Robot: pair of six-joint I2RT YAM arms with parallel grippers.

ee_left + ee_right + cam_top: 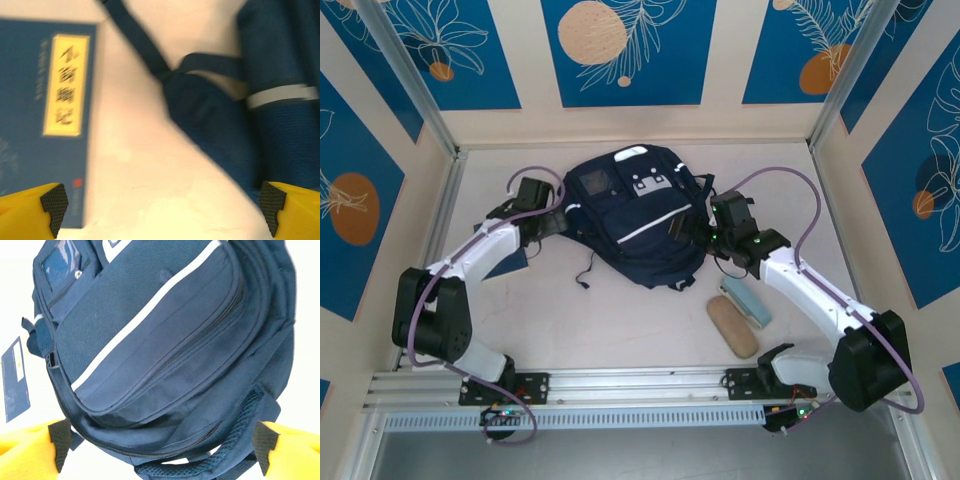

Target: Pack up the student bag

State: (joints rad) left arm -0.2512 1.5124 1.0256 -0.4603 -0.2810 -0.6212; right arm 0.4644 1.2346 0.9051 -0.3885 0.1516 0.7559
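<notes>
Clutter first: a blue book (pixel 45 115) with a yellow title label lay flat on the pale table (pixel 620 330), just to the left of the backpack (pixel 635 215) and partly under the left arm. Over on the right, a pale blue case (pixel 747 300) and a tan pouch (pixel 732 327) sat side by side, touching or nearly so, near the right forearm and apart from the backpack. A metal rail (pixel 620 385) ran along the near edge, carrying both arm bases.

The backpack sat in the middle of the table toward the far wall, front side up. It was navy fabric with a white stripe (pixel 150 315) curving across the front pocket, a small clear window (pixel 60 262) near the top, and closed zips running round the pocket. A dark strap (pixel 145 55) trailed off its left side across the table, and a thin cord (pixel 585 275) dangled from its lower left edge.

The left gripper (pixel 162 210) hovered at the backpack's left flank with its fingers spread wide, and below the gap lay bare table, with the book to one side and the navy fabric to the other. The right gripper (pixel 162 445) sat at the backpack's right side, fingers likewise spread wide and pinching nothing, with the padded lower edge of the backpack lying across the gap.
</notes>
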